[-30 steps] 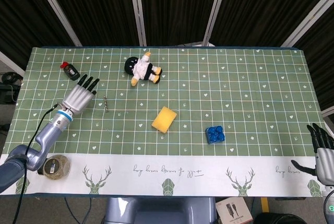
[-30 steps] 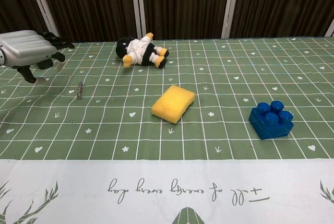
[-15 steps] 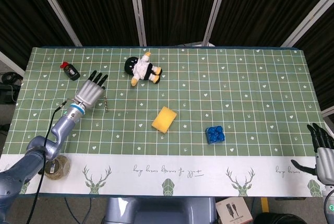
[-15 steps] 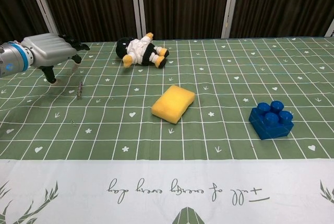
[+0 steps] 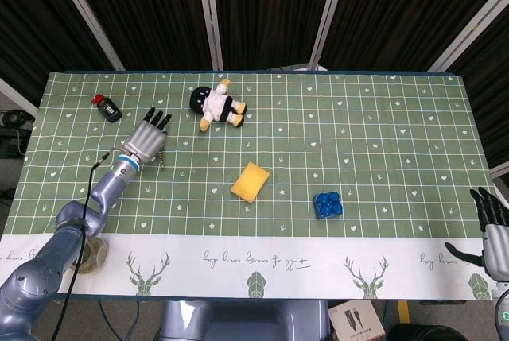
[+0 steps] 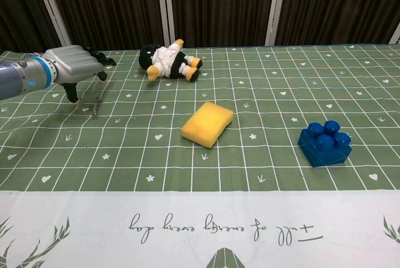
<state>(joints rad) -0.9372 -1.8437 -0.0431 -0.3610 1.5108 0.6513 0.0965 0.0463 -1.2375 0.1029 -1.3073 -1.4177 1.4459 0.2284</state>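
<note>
Left hand [image 5: 145, 141], fingers spread and holding nothing, hovers over the tiny screw [image 6: 95, 107] at upper left. Come down slowly and pinch gently.

Right hand [image 5: 491, 226] is getting cut off by the head view's right edge and isn't showing in the chest view. Left hand [image 5: 145, 138] is just beside the screw [image 5: 161, 158]; whether they're touching is unclear. Left arm is running out of the chest view's left edge. Jar [image 5: 90, 250] is sitting half hidden behind the left arm. Black item [image 5: 106, 106] is too small to identify. Box [image 5: 357, 321] below the table is cut at the bottom edge.
</note>
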